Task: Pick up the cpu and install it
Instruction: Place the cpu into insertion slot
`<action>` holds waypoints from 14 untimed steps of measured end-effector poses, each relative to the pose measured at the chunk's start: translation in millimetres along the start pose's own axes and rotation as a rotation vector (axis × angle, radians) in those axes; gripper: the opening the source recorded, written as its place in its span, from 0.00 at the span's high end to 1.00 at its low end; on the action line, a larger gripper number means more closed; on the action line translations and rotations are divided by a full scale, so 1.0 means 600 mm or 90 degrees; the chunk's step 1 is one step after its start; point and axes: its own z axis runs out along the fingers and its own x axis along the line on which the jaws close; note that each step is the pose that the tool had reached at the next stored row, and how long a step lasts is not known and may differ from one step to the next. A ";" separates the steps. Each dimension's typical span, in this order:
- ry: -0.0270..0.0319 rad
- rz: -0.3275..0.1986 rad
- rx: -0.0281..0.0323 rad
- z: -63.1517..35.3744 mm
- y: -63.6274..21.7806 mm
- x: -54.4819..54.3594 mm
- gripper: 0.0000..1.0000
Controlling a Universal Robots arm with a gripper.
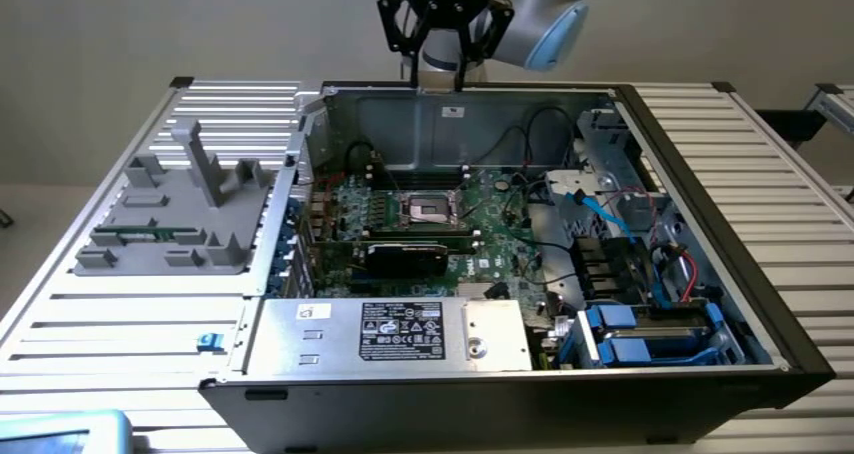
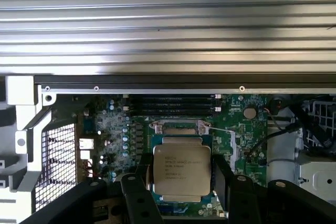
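Note:
The cpu (image 2: 181, 174), a flat square chip with a silver-tan top and printed text, sits between the black fingers (image 2: 137, 195) of my gripper (image 2: 181, 182), which is shut on it. In the exterior view the gripper (image 1: 441, 82) hangs at the top edge of the back wall of the open computer case (image 1: 787, 334). The silver-grey cpu socket (image 1: 430, 207) lies on the green motherboard below, apart from the chip. In the wrist view the socket (image 2: 178, 128) shows just beyond the held chip, its metal frame around it.
A grey plastic fixture (image 1: 174, 214) with a green memory stick (image 1: 134, 236) stands on the ribbed table at the exterior view's left. Inside the case are a silver power supply (image 1: 387, 334), a black card (image 1: 407, 256), blue drive brackets (image 1: 641, 334) and loose cables (image 1: 601, 214).

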 end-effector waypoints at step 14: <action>-0.0068 0.132 -0.0080 0.000 0.000 0.000 0.44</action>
